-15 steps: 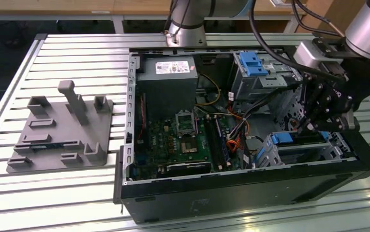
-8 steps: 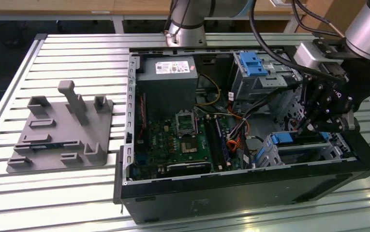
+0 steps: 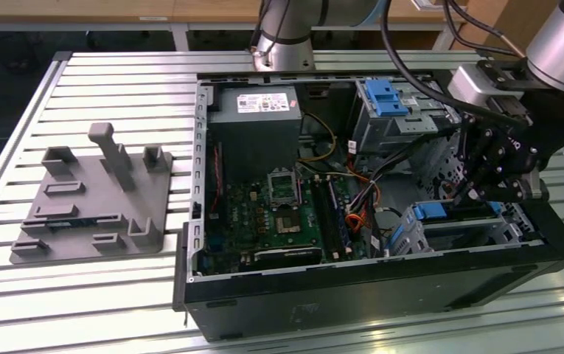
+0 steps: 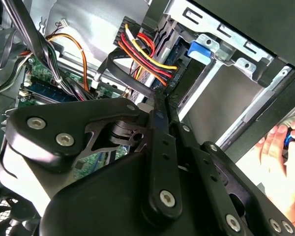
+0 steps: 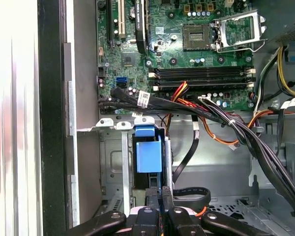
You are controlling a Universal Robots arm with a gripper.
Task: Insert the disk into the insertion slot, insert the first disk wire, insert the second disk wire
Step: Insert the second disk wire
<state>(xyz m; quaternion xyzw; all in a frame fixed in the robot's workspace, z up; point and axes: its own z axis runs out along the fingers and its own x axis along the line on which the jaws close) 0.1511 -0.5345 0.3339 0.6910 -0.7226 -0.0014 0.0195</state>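
Observation:
The disk [image 5: 148, 155] sits inside the insertion slot [image 5: 113, 167], its bright blue carrier end facing out. In the exterior view this is the low grey cage [image 3: 414, 237] at the case's near right corner, with the disk's blue end [image 3: 429, 212] showing. My gripper [image 3: 464, 198] hangs straight over that cage. In both wrist views the fingers are pressed together, with the gripper [image 5: 160, 191] just behind the blue carrier. A flat black disk wire [image 4: 130, 78] curves right up to the gripper [image 4: 160, 93] and looks pinched there. Its connector is hidden by the fingers.
The open computer case [image 3: 360, 295] holds a motherboard [image 3: 272, 214], a power supply [image 3: 257, 125] and a taller bay with a blue latch [image 3: 385, 96]. Cable bundles [image 5: 236, 128] cross beside the cage. A grey fixture [image 3: 95, 199] lies at the exterior view's left. A hand [image 4: 285, 147] is outside the case wall.

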